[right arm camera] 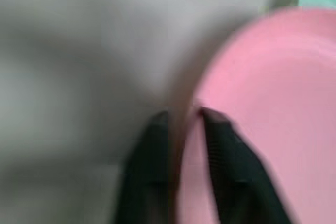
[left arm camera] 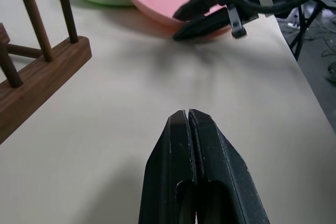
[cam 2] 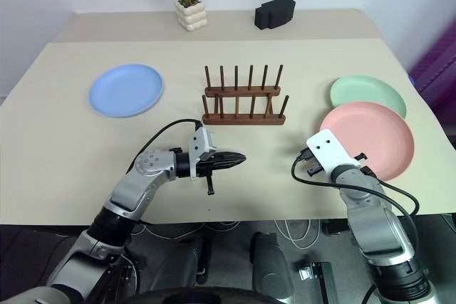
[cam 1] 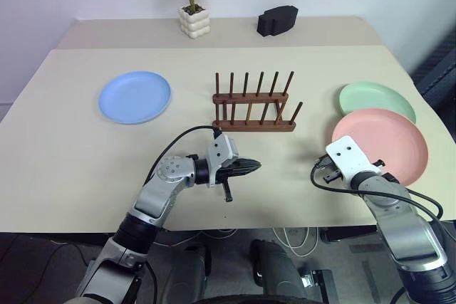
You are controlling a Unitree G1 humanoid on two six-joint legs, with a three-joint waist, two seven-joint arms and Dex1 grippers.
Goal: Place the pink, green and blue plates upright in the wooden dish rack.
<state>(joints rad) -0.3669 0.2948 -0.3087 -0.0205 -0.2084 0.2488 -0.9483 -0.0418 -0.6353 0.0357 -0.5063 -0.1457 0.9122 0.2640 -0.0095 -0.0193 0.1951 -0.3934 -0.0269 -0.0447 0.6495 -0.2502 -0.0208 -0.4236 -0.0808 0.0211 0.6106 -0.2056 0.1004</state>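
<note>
Right wrist view showed the right gripper (right arm camera: pixel 181 116) closing on the pink plate's (right arm camera: pixel 273 103) rim; lifting toward the wooden dish rack (cam 1: pixel 254 108) came next, while the left gripper (left arm camera: pixel 187 115) was pressed together, empty.

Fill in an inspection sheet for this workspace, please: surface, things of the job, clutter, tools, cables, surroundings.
Surface: beige table, with a second table butted behind it.
Job's things: wooden dish rack at centre, no plate in it. Blue plate lies flat to its left. Green plate and pink plate lie flat to its right, the pink rim overlapping the green.
Clutter: potted plant and black block on the rear table.
Tools: left tool shut, holding nothing, above bare table. Right tool closing on the pink plate's near rim.
Cables: black cable looping over the left wrist; others at the right wrist and on the floor.
Surroundings: pale wall behind.
</note>
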